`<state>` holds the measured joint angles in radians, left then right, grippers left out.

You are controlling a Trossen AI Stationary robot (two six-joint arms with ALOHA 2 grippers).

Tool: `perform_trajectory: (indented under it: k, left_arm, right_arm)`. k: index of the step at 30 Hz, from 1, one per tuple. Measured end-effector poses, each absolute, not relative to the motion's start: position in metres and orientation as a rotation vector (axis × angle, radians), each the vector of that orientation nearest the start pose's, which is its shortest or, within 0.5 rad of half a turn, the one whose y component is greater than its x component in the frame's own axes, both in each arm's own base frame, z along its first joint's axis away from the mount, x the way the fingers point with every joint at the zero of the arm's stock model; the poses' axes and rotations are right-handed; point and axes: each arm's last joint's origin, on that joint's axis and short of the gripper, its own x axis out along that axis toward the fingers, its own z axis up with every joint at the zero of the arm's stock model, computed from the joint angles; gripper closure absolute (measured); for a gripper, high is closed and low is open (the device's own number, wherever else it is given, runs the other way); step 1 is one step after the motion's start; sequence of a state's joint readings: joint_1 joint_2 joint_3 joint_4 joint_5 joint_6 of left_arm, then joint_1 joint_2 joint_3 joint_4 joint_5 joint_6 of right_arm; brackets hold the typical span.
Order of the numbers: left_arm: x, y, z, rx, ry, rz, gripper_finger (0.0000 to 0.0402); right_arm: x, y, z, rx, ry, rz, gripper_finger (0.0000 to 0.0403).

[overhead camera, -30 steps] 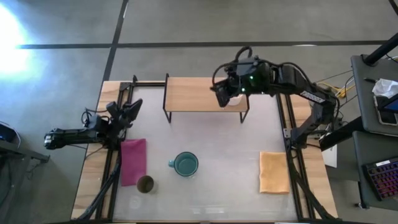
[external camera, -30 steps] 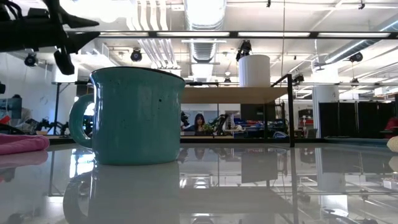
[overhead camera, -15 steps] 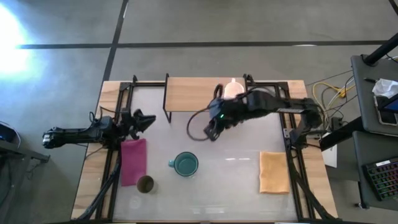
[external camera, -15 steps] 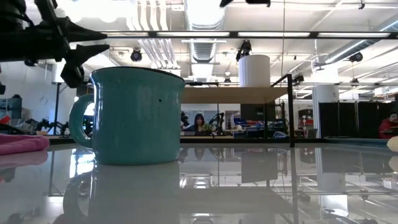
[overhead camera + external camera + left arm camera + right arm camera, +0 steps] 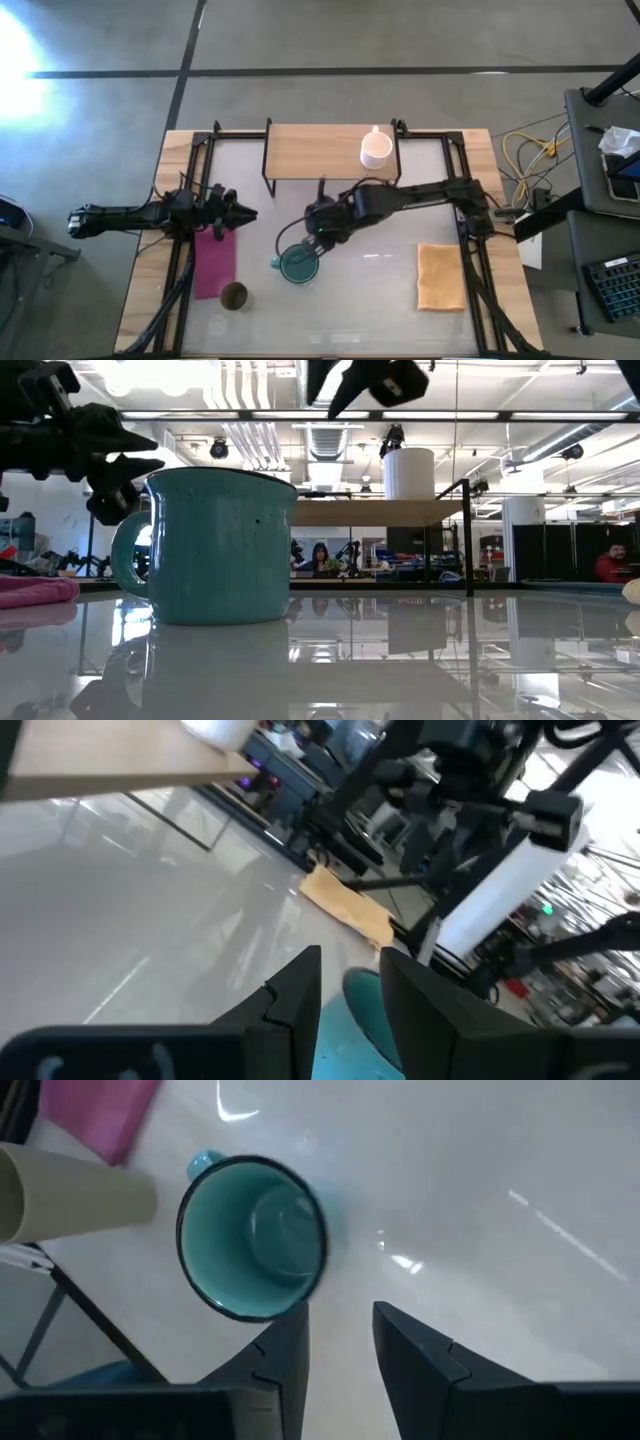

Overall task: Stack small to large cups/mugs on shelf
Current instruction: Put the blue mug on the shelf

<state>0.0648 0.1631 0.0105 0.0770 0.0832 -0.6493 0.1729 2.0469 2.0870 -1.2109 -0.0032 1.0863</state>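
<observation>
The white mug (image 5: 376, 150) stands upright on the right end of the light-wood shelf (image 5: 320, 152). The teal mug (image 5: 298, 265) stands on the table, handle toward the left; it also shows in the right wrist view (image 5: 252, 1252). The olive-brown tumbler (image 5: 234, 296) stands near the front left. My right gripper (image 5: 308, 240) is open just above and beyond the teal mug's far rim, and its own wrist view (image 5: 340, 1335) shows it empty. My left gripper (image 5: 248, 213) is open and empty, left of the teal mug and pointing right.
A pink cloth (image 5: 215, 260) lies at the left, next to the tumbler. An orange cloth (image 5: 440, 277) lies at the right front. Black frame rails (image 5: 455, 200) run along both table sides. The shelf's black legs (image 5: 267, 185) stand at the far middle.
My right gripper has left the white mug, which stays on the shelf, and has swung toward the near and left edges, down to the teal mug. My left gripper has moved toward the table's right and slightly nearer. No mug has moved.
</observation>
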Motion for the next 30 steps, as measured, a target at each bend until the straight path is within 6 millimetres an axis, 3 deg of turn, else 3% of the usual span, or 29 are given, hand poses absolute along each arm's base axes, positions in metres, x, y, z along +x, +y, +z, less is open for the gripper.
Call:
perform_trajectory:
  k: [9, 17, 30]
  left_arm:
    - [0.107, 0.004, 0.161, -0.656, 0.085, 0.005, 0.0311]
    - [0.107, 0.004, 0.161, -0.752, 0.086, 0.009, 0.0311]
    - [0.107, 0.005, 0.159, -0.753, 0.101, 0.016, 0.0311]
  right_arm:
    - [0.442, 0.086, 0.281, 0.859, 1.145, -0.524, 0.0301]
    - [0.451, 0.095, 0.257, 0.815, 1.106, -0.648, 0.0304]
    - [0.459, 0.100, 0.228, 0.783, 1.106, -0.738, 0.0284]
